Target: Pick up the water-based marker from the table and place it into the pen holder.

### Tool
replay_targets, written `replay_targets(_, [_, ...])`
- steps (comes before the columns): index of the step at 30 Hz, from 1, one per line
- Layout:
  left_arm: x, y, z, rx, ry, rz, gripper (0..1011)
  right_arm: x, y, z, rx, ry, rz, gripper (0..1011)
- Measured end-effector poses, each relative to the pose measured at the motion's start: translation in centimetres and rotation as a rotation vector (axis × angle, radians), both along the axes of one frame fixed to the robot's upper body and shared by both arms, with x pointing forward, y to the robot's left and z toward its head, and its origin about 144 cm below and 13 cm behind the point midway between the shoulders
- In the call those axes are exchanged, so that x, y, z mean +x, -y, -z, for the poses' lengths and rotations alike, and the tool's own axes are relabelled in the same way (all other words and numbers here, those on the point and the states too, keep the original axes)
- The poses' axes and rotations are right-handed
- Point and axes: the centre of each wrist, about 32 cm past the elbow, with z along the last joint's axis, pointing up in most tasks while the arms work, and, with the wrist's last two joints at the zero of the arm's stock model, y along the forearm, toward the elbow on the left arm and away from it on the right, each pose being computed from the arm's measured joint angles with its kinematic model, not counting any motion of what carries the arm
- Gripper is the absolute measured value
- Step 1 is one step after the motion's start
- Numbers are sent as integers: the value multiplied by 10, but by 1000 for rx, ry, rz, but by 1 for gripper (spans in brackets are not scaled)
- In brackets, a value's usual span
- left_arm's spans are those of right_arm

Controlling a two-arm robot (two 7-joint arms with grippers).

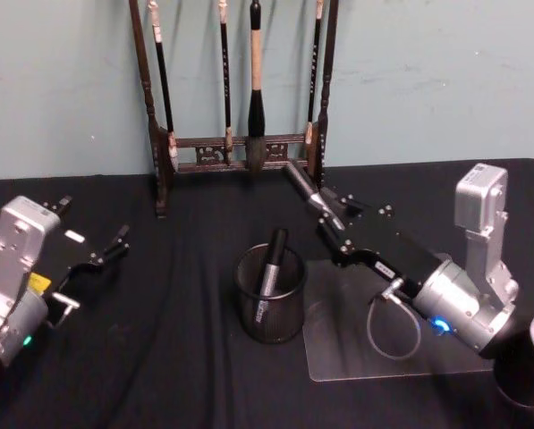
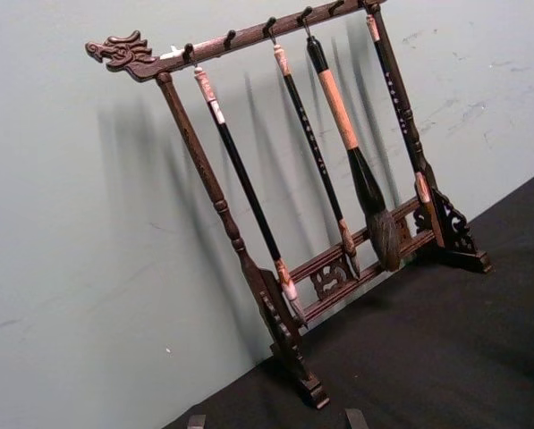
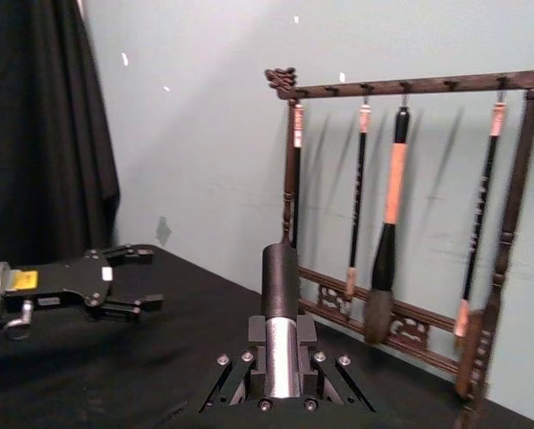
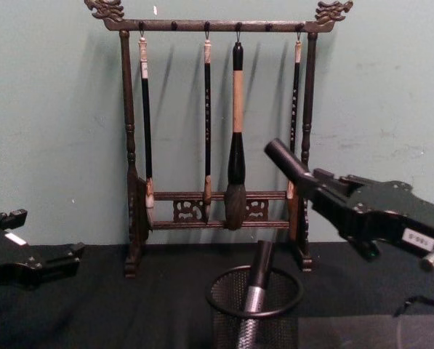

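Holding gripper: the right gripper (image 1: 331,214), jaws clamped on the silver barrel of the water-based marker (image 1: 304,183). In the right wrist view the dark cap end sticks out ahead of the fingers.
Marker position: in the air, off the table (image 1: 186,357), behind and to the right of the pen holder (image 1: 268,295). The chest view sets it above the holder's rim.
Long axis: in line with the gripper's reach and tilted, not upright. The cap end points up and away towards the calligraphy brush rack (image 1: 231,152).
Way to the target: from the gripper, the holder lies lower, nearer the robot and to its left.
Holder: upright on the black cloth, just beside the corner of the grey mat (image 1: 356,349). A second marker (image 1: 268,268) leans inside it, its top above the rim; the rest of the mouth looks free.
Nearer arm: the right one, which has the marker in its grip.
Other arm: the left gripper (image 1: 94,221) hangs over the table's left side, jaws apart, holding nothing, well apart from the holder.
Likely next need: bring the marker over the mouth and tip it nearer upright before release.
Risk: the lower end could catch the rim or the leaning marker.
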Motion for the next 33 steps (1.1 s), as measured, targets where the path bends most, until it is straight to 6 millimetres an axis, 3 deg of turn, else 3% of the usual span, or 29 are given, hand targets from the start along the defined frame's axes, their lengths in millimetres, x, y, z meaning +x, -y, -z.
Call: replay_targets(33, [0,0,0,0,0,0,1009,26,-44,12,31,0,-120,199])
